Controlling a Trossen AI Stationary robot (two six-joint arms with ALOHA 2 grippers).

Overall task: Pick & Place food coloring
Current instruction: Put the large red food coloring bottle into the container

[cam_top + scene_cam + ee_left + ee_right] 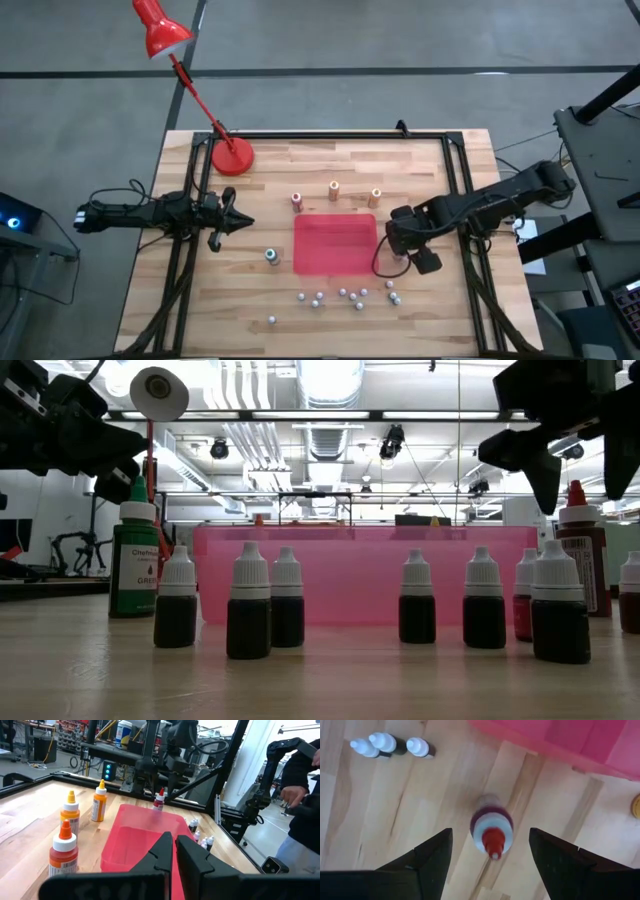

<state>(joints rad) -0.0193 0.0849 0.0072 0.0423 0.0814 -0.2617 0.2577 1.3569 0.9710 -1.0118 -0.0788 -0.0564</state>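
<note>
One red-capped bottle (491, 832) between right fingers (427, 857).

Two black jointed arms, each fitted with black cabling and a wedge-fingered end effector: left end effector (240, 222), right end effector (408, 258).

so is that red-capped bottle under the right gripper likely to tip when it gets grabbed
Probably somewhat: the red-capped bottle stands upright, tall and narrow, so an off-centre touch could topple it. Its round body would likely roll then. The open right gripper straddles it fairly evenly, which should help.
</note>
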